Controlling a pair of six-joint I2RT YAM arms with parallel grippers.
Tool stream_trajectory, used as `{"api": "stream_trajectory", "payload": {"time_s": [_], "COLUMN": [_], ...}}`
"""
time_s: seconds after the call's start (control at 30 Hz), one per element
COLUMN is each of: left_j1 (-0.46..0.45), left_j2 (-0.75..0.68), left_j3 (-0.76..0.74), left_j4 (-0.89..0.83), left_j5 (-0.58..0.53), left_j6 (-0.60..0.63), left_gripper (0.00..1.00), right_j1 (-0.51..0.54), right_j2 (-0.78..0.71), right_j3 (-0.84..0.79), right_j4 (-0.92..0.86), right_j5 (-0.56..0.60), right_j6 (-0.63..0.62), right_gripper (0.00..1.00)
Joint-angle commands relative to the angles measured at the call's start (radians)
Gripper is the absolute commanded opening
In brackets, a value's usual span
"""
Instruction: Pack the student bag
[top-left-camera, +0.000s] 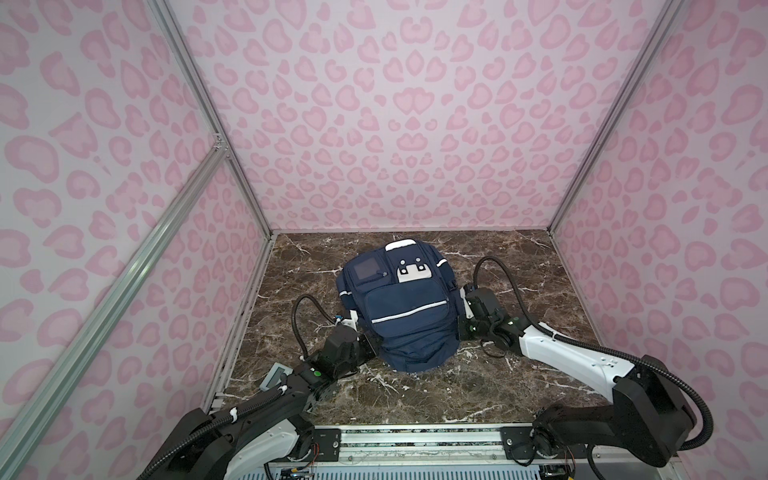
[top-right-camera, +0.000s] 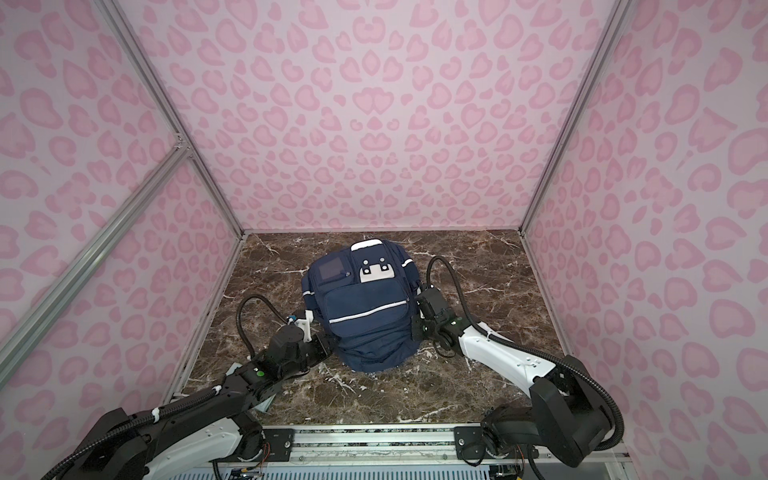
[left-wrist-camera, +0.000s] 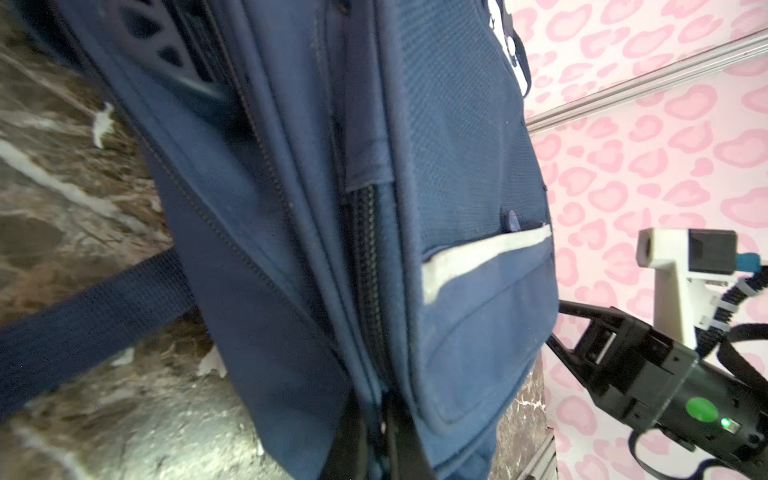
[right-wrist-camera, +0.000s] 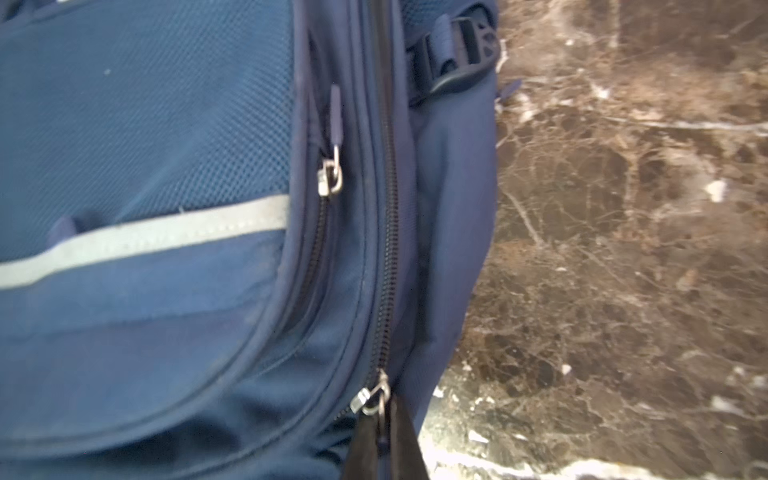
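Nearest the rig, the left gripper (left-wrist-camera: 378, 436) had its dark fingers pressed together on the zip seam along one side of the student bag (top-left-camera: 399, 307), a large navy-blue fabric backpack. What lay between them was too blurred to tell. On the opposite side, the right gripper (right-wrist-camera: 380, 434) was pinched shut on the small zip pull (right-wrist-camera: 376, 401) hanging from a metal slider on the main zip.

The bag lay face-up in the middle of the brown marble-patterned tabletop (top-left-camera: 519, 374), between the two arms. Its white reflective stripe (top-left-camera: 409, 316) crossed the front pocket. Further back were the grey square window pocket (top-left-camera: 366, 270) and the white patch with dark dots (top-left-camera: 411, 272), at the end towards the pink leopard-print wall (top-left-camera: 395, 124).

It looked soft and baggy, likely to sag and drag rather than slide as one piece. The pull was a small, slippery hold, so the fabric beside the zip seemed the sensible place to brace it.
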Motion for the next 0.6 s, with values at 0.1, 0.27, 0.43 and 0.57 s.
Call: {"api": "stream_trajectory", "payload": {"time_s": [0.1, 0.27, 0.43, 0.57], "left_j1": [0.060, 0.137, 0.217, 0.232], "left_j2": [-0.013, 0.069, 0.164, 0.079], "left_j3": [0.122, 0.234, 0.307, 0.284], "left_j4": [-0.243, -0.223, -0.196, -0.222], "left_j5": [-0.283, -0.347, -0.267, -0.142], "left_j6": [0.192, 0.272, 0.292, 0.251], "left_gripper": [0.14, 0.19, 0.35, 0.61], "right_j1": [0.122, 0.332, 0.463, 0.508], "right_j2": [-0.025, -0.007, 0.088, 0.180], "right_j3": [-0.054, -0.065, 0.022, 0.075], "right_j4": [-0.082, -0.062, 0.010, 0.127], "right_j5": [0.069, 0.075, 0.058, 0.016], "right_j6": [0.033, 0.125, 0.189, 0.224], "right_gripper": [0.00, 0.00, 0.00, 0.00]}}
